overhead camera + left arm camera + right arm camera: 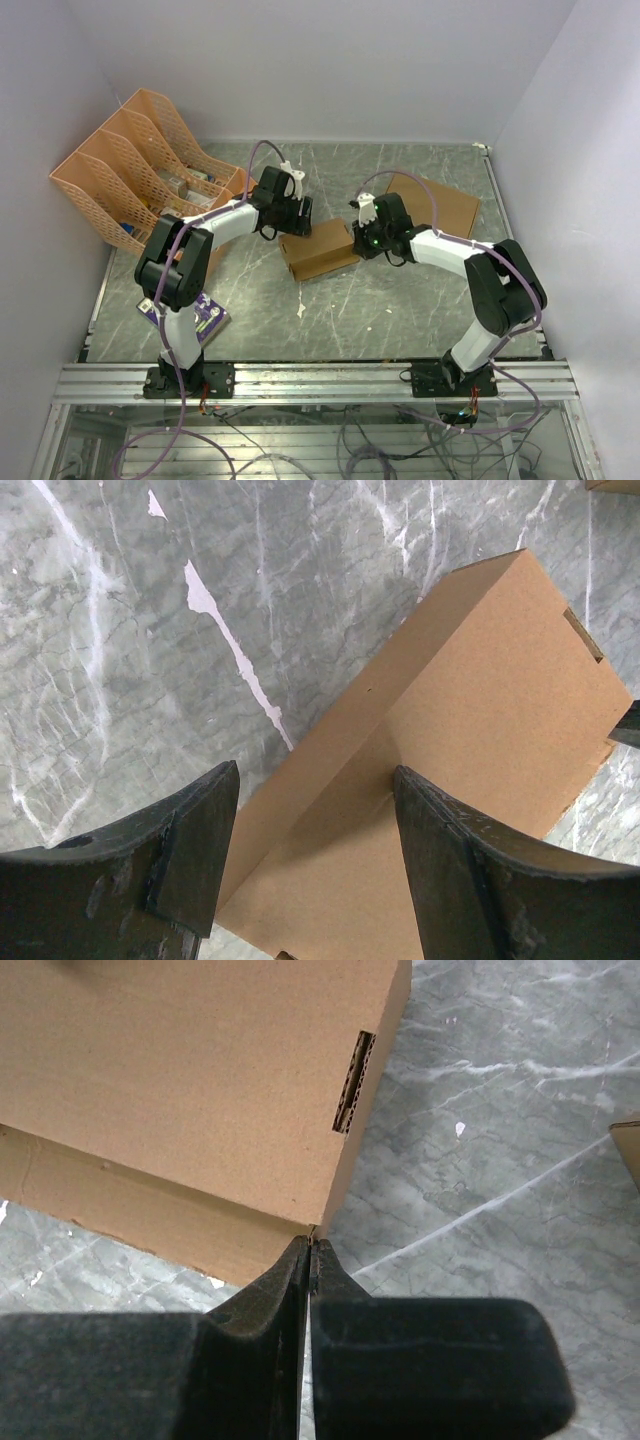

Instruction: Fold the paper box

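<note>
Grey marbled surface (400,310), scuffed with white streaks. Pale lilac-white walls (350,60) close it in far, left and right. Aluminium rail (320,380) along near edge, cables (380,440) below it. Orange perforated file rack (130,160) in far-left corner. Light even, shadows soft.

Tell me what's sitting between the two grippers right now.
The paper box. In the top view it lies between the left gripper, open over its left end, and the right gripper, shut at its right corner.
</note>
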Robot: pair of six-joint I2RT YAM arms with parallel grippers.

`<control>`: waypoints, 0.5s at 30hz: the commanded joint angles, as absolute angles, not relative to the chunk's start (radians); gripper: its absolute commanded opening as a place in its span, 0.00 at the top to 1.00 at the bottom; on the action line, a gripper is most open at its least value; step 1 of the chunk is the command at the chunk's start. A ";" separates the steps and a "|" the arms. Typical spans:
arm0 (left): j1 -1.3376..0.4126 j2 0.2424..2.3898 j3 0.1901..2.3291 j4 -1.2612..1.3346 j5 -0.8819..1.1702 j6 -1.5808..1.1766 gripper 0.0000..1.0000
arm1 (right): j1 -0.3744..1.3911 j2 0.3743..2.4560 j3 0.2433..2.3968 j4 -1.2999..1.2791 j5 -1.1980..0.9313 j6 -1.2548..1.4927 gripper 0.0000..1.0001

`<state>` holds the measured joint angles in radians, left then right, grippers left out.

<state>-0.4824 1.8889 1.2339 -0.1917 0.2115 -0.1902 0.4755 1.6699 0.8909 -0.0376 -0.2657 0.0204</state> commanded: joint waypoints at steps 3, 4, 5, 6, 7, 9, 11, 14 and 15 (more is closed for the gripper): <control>-0.512 1.957 1.227 -0.281 0.193 -0.170 0.26 | 0.486 1.710 0.979 -0.043 -0.298 -0.004 1.00; -0.512 1.958 1.228 -0.283 0.192 -0.173 0.26 | 0.482 1.710 0.984 -0.057 -0.313 -0.013 0.98; -0.512 1.959 1.233 -0.286 0.191 -0.176 0.26 | 0.475 1.710 0.988 -0.076 -0.327 -0.024 0.96; -0.511 1.960 1.236 -0.292 0.189 -0.180 0.26 | 0.467 1.707 0.991 -0.085 -0.345 -0.031 0.94; -0.511 1.962 1.244 -0.298 0.188 -0.183 0.26 | 0.457 1.703 0.994 -0.097 -0.367 -0.042 0.92; -0.507 1.963 1.256 -0.304 0.183 -0.189 0.26 | 0.438 1.693 0.995 -0.134 -0.416 -0.070 0.83; -0.503 1.963 1.267 -0.308 0.182 -0.197 0.25 | 0.417 1.679 0.995 -0.163 -0.463 -0.101 0.73; -0.496 1.959 1.282 -0.311 0.181 -0.203 0.25 | 0.390 1.642 0.995 -0.181 -0.524 -0.143 0.62; -0.494 1.959 1.289 -0.312 0.182 -0.203 0.25 | 0.384 1.629 0.995 -0.186 -0.534 -0.153 0.60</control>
